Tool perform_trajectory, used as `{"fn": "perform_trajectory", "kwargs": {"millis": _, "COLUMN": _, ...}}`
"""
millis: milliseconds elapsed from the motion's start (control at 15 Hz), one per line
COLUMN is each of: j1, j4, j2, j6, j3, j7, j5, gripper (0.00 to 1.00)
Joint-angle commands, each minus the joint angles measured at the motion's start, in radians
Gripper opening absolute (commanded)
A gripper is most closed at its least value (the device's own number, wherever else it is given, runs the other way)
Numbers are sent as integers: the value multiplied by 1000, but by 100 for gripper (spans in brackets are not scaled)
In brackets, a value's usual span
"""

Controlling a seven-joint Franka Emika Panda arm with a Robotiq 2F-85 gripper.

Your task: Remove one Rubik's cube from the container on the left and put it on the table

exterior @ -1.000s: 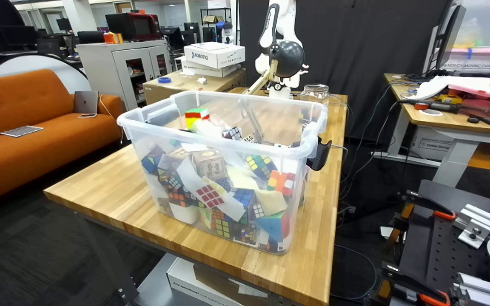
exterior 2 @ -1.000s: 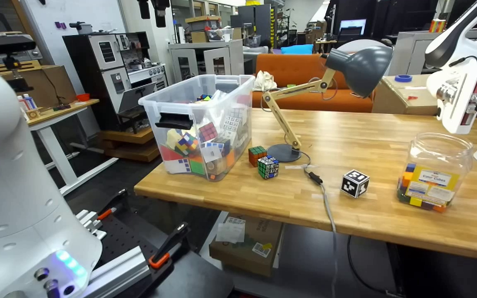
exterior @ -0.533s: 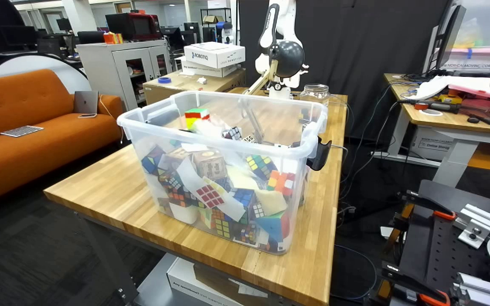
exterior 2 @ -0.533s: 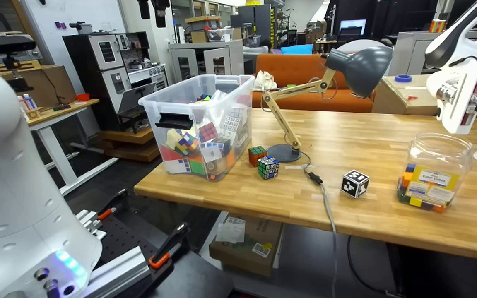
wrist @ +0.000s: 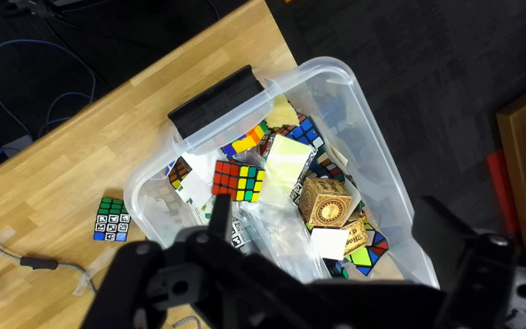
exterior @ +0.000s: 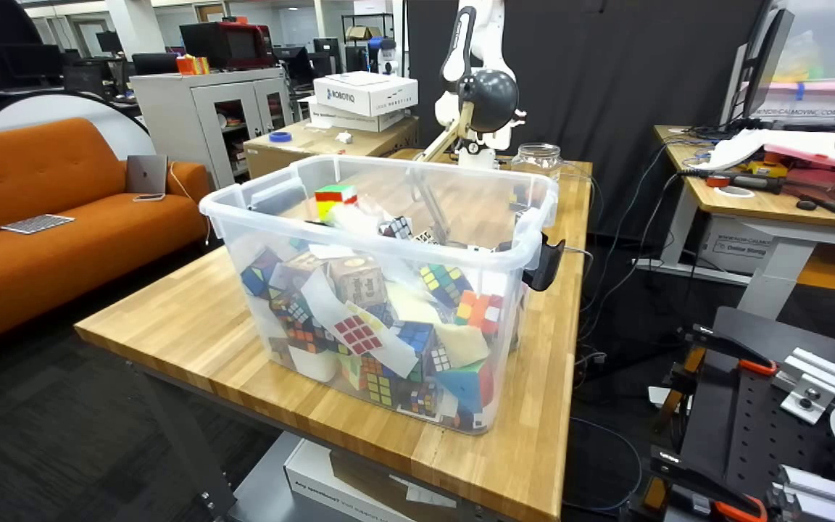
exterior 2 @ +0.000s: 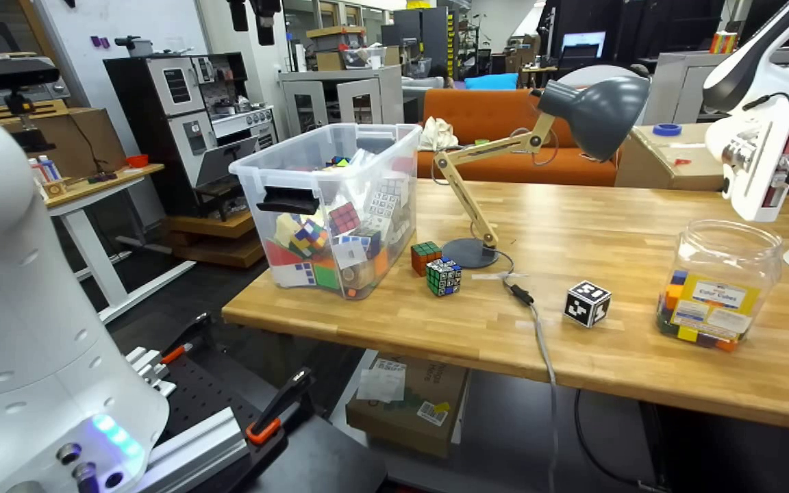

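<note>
Clear plastic forms the container (wrist: 231, 116) we see on the butcher-block table (wrist: 103, 146); inside, a Rubik's cube (wrist: 239, 181) showing a red face lies among other cubes (wrist: 305, 131), and two more cubes (exterior 2: 443, 276) rest just outside. Over the container, our gripper (wrist: 327, 210) holds nothing, its fingers (wrist: 221, 214) spread wide.

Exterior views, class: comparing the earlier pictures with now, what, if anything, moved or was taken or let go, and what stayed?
In both exterior views nothing visibly changed: nothing moved, was taken hold of or let go. The container, green-topped cube, lamp, jar and gripper stayed as they were. The wrist view has no earlier picture.
</note>
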Motion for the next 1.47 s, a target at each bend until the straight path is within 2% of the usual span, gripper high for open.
{"fn": "perform_trajectory", "kwargs": {"millis": 0, "j1": -17, "j4": 2, "j2": 1, "j6": -4, "j3": 13, "j7": -7, "j5": 7, "gripper": 100}}
{"fn": "perform_trajectory", "kwargs": {"millis": 667, "j1": -14, "j4": 7, "j2": 15, "j6": 13, "j3": 32, "j7": -12, "j5": -11, "gripper": 100}}
{"fn": "perform_trajectory", "kwargs": {"millis": 1000, "j1": 1, "j4": 48, "j2": 125, "j6": 70, "j3": 80, "j7": -32, "j5": -52, "gripper": 100}}
{"fn": "perform_trajectory", "kwargs": {"millis": 1333, "j1": -3, "j4": 117, "j2": 287, "j6": 147, "j3": 116, "j7": 28, "j5": -159, "gripper": 100}}
{"fn": "perform_trajectory", "kwargs": {"millis": 1400, "j1": 8, "j4": 72, "j2": 238, "j6": 145, "j3": 100, "j7": 6, "j5": -131, "gripper": 100}}
